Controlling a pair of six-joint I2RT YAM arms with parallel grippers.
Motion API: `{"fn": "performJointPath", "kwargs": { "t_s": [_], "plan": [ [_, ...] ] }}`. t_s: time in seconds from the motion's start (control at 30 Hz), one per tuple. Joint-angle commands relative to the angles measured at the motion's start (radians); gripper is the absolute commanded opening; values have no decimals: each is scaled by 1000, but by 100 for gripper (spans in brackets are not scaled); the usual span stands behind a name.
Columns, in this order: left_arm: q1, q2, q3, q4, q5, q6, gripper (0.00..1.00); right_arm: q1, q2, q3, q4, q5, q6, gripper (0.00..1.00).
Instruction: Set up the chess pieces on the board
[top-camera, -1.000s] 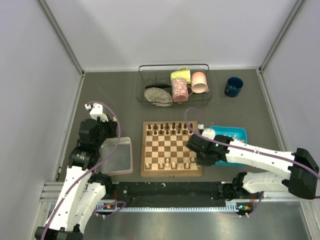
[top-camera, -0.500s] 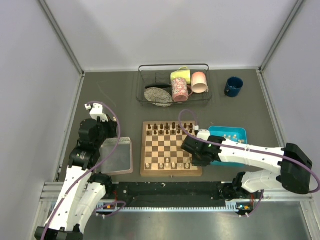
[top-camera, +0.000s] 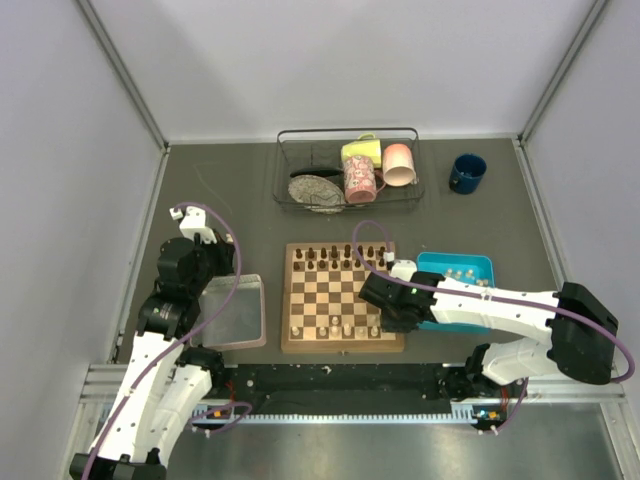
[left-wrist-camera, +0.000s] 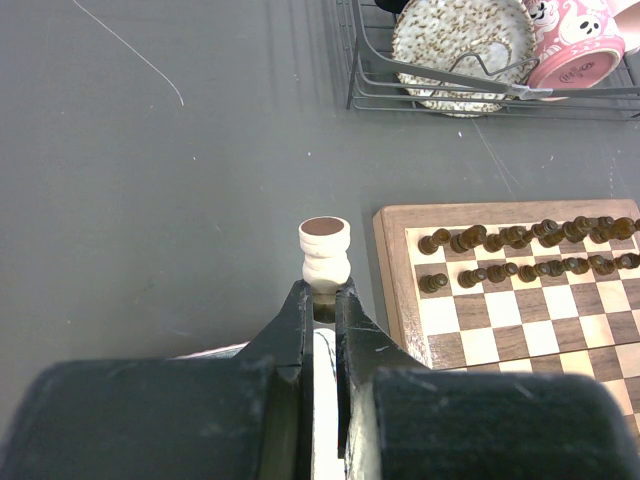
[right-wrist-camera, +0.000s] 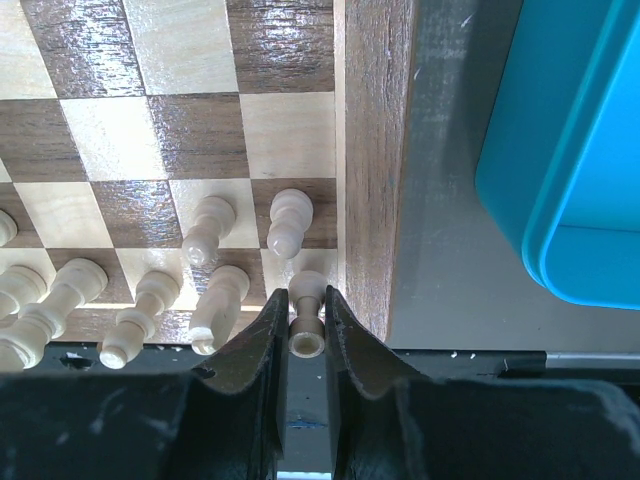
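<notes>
Grey tabletop (top-camera: 220, 200) is carrying everything you are working with: the wire rack (top-camera: 347, 131) along its far edge, and the board (top-camera: 343, 297) sitting at the middle of the near edge between the pinkish tray (top-camera: 264, 310) and the blue tray (top-camera: 490, 275).

On the board, dark pieces (top-camera: 340, 256) are filling two rows along its far edge, and pale pieces (top-camera: 340, 325) are lining up along its near edge.

Your right gripper (right-wrist-camera: 305, 305) is hanging over the board's near right corner, jaws pressed onto a pale piece (right-wrist-camera: 306, 288) that is pointing down at the corner square. Your left gripper (left-wrist-camera: 322, 300) is hovering off the board's left edge, above the pinkish tray, pinching a cream piece (left-wrist-camera: 325, 250) by its top only.

The corner is where you are risking the most. Neighbouring pale pieces are standing just beside that square, so a finger coming down or spreading could be clipping one and toppling the row. The square is also touching the raised border; if you are setting the piece slightly right, it may be landing half on the wood rim and tipping as you let go.

On the left, the grip so high on the cream piece is leaving most of it unsupported, so a quick swing could be pivoting it loose.
</notes>
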Motion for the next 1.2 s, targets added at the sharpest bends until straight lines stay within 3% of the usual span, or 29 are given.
{"fn": "performJointPath", "kwargs": {
  "t_s": [0.0, 0.47, 0.67, 1.17],
  "plan": [
    [4, -8, 5, 20, 5, 8, 0, 7, 2, 14, 23, 8, 9, 0],
    [4, -10, 5, 20, 2, 8, 0, 7, 21, 1, 43, -6, 9, 5],
    [4, -10, 5, 19, 4, 8, 0, 9, 25, -6, 45, -9, 8, 14],
    [4, -8, 7, 20, 4, 8, 0, 7, 39, -5, 36, -4, 1, 16]
  ]
}}
